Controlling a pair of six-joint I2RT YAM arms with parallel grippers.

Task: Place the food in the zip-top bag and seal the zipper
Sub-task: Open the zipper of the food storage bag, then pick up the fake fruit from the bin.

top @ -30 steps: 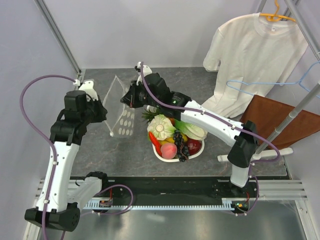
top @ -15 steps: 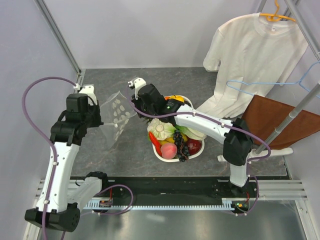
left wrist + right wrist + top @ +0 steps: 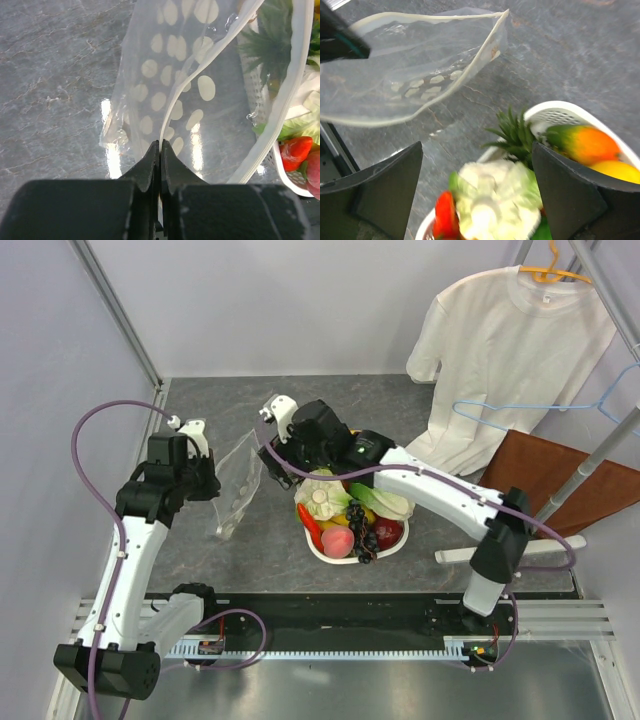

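Observation:
The zip-top bag is clear with white dots and hangs slack to the table, left of the basket. My left gripper is shut on the bag's zipper, pinching the whitish strip at its fingertips. The mouth gapes open. My right gripper stands open and holds nothing, hovering over the basket's left back edge, apart from the bag. The food lies in the white slotted basket: lettuce, a pink peach, a red fruit, a yellow fruit. The lettuce sits below the right fingers.
A pineapple crown, an orange-green mango and dark grapes also fill the basket. At the back right hang a white T-shirt and a blue hanger, beside a brown board.
My right gripper has let go of the bag's mouth, opened wide and drawn back over the basket. The left gripper has shifted down with the bag, which now sags down.

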